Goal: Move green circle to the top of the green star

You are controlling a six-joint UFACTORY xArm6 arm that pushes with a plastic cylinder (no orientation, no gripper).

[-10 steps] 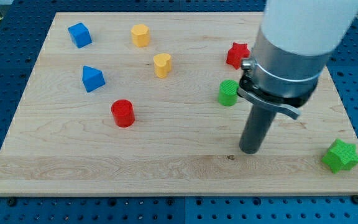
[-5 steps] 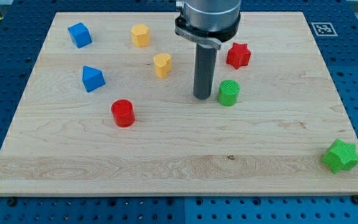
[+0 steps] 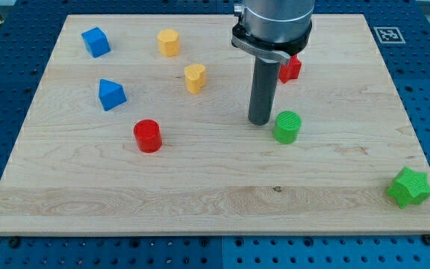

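Green circle and green star on the counter

The green circle (image 3: 287, 126), a short ribbed cylinder, stands upright right of the counter's middle. The green star (image 3: 409, 187) lies flat near the view's bottom-right corner, well apart from the circle, down and to its right.

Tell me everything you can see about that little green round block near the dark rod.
The green circle is a short, stubby cylinder, bright green with a ridged, plastic-looking surface. It stands upright on its flat end on the pale wooden board, right of centre. My tip sits just to its upper left in the view, very close or touching; I cannot tell which. The green star lies far off, towards the view's bottom right.
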